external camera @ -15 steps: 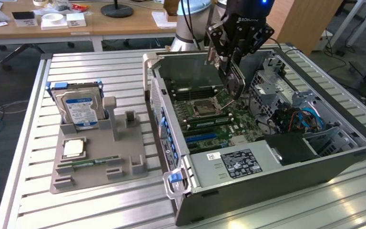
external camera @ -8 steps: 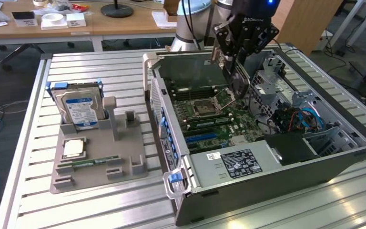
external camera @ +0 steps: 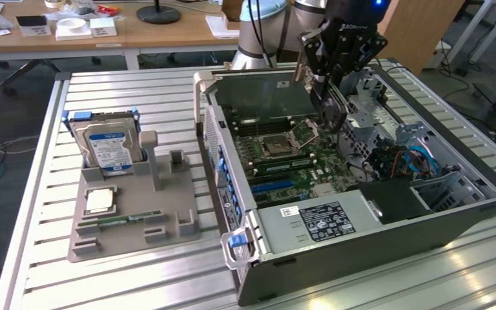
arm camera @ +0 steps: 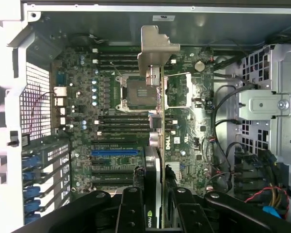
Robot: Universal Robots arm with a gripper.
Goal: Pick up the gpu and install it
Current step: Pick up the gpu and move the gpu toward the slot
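The gpu [arm camera: 155,160] is held on edge inside the open computer case [external camera: 454,213]. From the wrist view it reads as a thin line, with its silvery bracket [arm camera: 155,48] at the far end. The end effector [arm camera: 154,199] is closed partway on the card, one black finger on each flat face, pinching it near the middle of its length. In the exterior view the card hangs from the arm over the motherboard [arm camera: 111,145], near the processor socket [arm camera: 136,90]. It appears clear of the board, though the gap cannot be judged. The blue slot [arm camera: 115,152] lies off to one side of the card's line, not under it. I judge the card to be light and stiff, so it should not sag or swing in the grip, but it is fragile. Its faces carry small parts that a hard squeeze or a sideways twist could damage, and a thin board can slip if clamped only lightly. A hold across the flat faces, as here, seems sound, and the bracket looks too thin to bear the load. The case lies open on the slatted bench [external camera: 127,90]. Well apart from it, a hard drive [external camera: 106,145] stands in a grey holder [external camera: 127,226].
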